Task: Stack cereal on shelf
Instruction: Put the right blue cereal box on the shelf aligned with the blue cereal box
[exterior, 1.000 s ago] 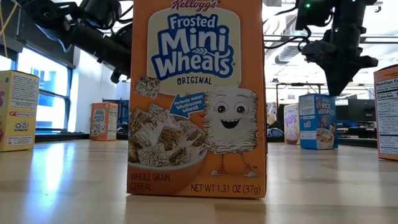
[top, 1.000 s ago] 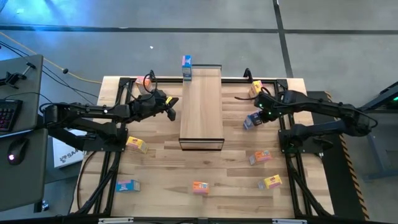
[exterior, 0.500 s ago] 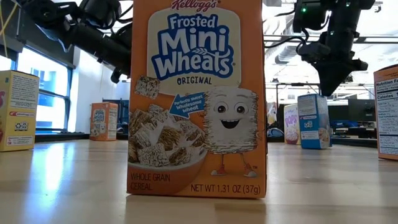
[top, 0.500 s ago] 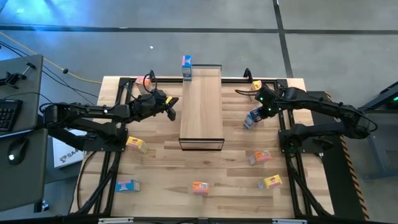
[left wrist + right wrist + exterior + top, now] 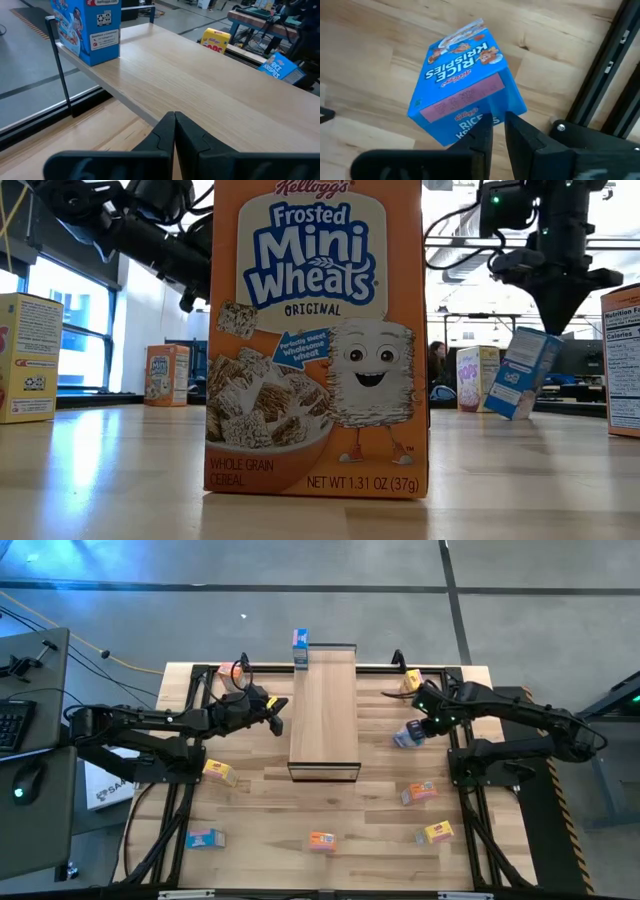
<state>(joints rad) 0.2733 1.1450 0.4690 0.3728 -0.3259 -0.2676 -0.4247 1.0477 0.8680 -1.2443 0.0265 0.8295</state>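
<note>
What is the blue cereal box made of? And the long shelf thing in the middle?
The blue Rice Krispies box looks like thin printed cardboard: folded edges, a slightly shiny printed face. The shelf seems to be pale wood with a smooth matte top showing grain lines, on a dark, probably metal, frame.

Around me lies a grey concrete floor [image 5: 330, 600], crossed by a dark line at twelve o'clock and a dark seam running toward one o'clock. At nine o'clock stands a grey desk [image 5: 40, 755] carrying a keyboard [image 5: 12, 723] and a mouse [image 5: 27, 780], with cables [image 5: 90, 650] trailing off past it. The slatted wooden surface [image 5: 270, 810] carries a black frame [image 5: 485, 840]. Looking level across it, I see a large window [image 5: 65, 330] on one side and bright ceiling light [image 5: 460, 205], with a seated person [image 5: 437, 358] and cluttered benches [image 5: 252, 22] far behind.
</note>
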